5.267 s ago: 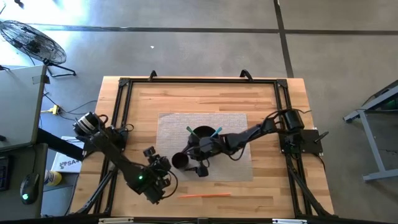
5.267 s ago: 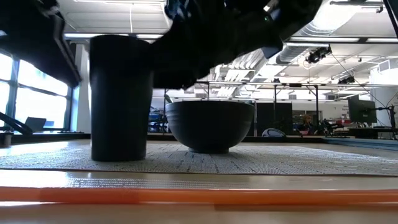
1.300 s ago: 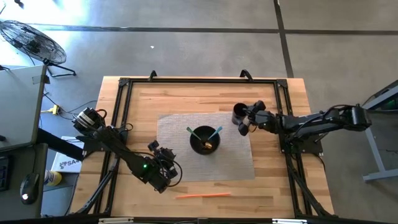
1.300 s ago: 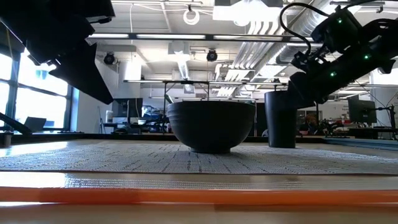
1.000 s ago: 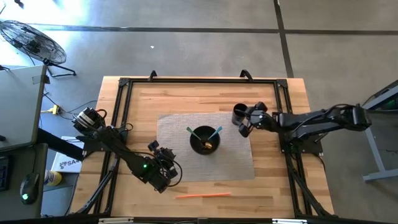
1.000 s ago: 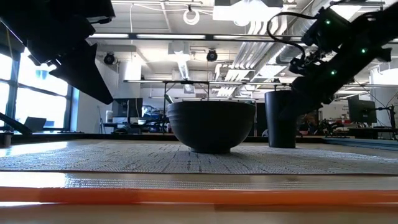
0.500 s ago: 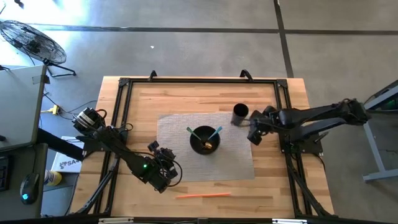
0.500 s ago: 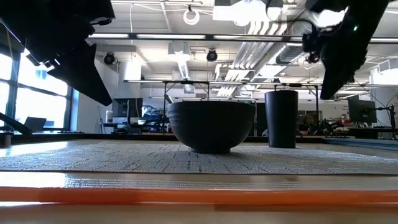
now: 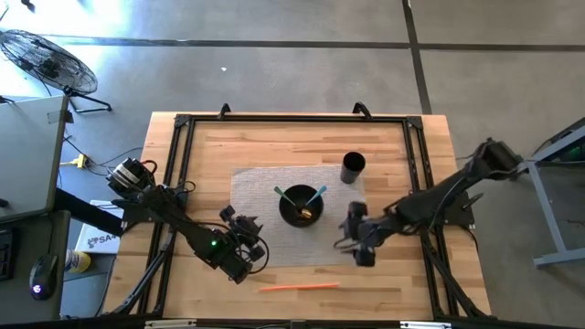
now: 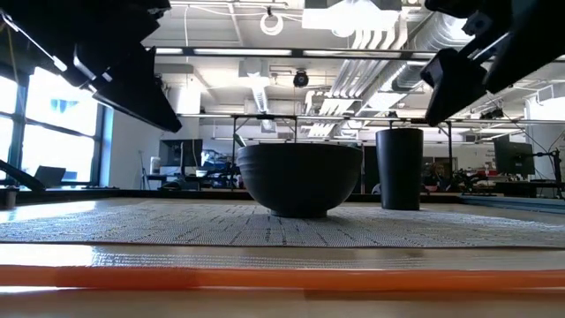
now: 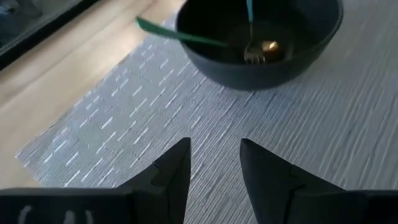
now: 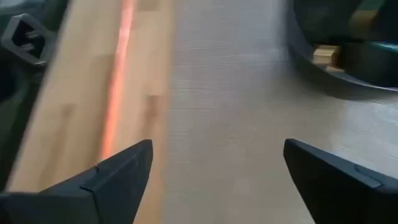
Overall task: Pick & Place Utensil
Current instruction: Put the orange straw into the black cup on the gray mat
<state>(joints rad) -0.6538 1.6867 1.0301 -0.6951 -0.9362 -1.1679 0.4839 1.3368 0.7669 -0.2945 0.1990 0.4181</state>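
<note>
Hovering over the mat (image 9: pixel 274 251), we are holding our right end effector (image 9: pixel 358 239) spread wide, the left end effector (image 9: pixel 239 222) slightly parted, near the orange utensil (image 9: pixel 299 286).

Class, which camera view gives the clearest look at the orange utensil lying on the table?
The high view: the whole orange utensil shows on bare wood near the table's front edge. The low view shows only a blurred orange band, the right wrist view a blurred streak, and the left wrist view none of it.

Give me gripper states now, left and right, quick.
Left gripper: open, empty, over the mat near the bowl.
Right gripper: open wide, empty, over the mat's front edge, facing the orange utensil.
</note>
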